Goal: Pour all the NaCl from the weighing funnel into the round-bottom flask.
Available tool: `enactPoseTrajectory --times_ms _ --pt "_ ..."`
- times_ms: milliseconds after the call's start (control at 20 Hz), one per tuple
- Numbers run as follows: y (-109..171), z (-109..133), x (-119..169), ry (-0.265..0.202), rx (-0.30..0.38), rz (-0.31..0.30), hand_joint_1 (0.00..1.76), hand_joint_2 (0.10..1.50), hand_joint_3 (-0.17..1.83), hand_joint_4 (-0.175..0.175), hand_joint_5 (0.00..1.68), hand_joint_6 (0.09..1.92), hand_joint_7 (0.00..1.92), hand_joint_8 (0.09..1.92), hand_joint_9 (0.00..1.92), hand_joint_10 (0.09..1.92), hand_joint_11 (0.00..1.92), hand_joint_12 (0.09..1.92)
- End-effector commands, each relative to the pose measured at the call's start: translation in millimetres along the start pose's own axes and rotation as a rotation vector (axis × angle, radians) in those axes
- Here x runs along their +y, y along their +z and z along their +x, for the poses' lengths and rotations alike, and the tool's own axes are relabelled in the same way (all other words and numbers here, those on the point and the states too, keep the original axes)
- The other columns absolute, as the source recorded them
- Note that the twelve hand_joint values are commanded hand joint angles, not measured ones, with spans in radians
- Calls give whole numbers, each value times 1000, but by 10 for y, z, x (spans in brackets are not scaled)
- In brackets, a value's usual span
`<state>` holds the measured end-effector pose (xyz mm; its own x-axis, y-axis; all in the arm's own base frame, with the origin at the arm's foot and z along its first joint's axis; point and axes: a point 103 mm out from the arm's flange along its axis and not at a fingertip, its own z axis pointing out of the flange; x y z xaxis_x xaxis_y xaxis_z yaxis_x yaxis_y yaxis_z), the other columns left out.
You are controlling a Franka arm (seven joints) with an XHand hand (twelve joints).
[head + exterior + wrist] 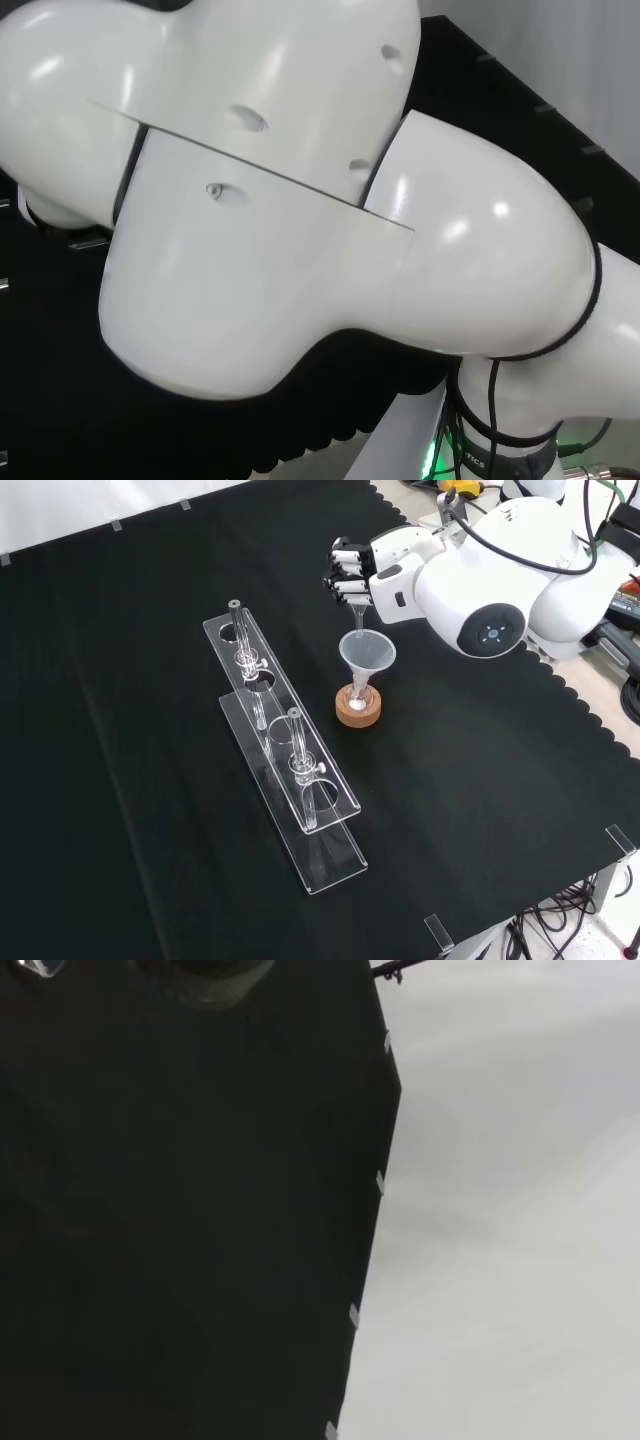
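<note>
A: How far is the pouring?

B: In the front view the hand [352, 575] has its fingers curled round the weighing funnel [358, 613], tilted with its tip over a glass funnel [367, 652]. That one sits in the flask [359, 693] on a cork ring [357, 709].

A: So it is finished?

B: I judge it is under way; whether salt remains, I cannot tell.

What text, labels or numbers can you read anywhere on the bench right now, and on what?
None can be read.
Funnel, flask on its cork stand, clear rack: no marks or labels show.
Hand, holding the weighing funnel over the funnel: no print shows.
Arm base, head view: a scrap of lettering, too small and cut off to read.
Cloth: plain black.
</note>
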<state>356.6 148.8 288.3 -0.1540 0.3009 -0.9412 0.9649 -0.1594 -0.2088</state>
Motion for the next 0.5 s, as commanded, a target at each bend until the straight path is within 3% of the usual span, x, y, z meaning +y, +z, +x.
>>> enactPoseTrajectory --times_ms 50,500 --pt "-28 -15 -33 9 -20 -10 1118 1046 -175 175 1361 384 718 593 1154 131 948 944" --pt "-57 -29 -72 31 -70 -23 1118 1045 -175 175 1361 384 723 594 1154 129 942 943"
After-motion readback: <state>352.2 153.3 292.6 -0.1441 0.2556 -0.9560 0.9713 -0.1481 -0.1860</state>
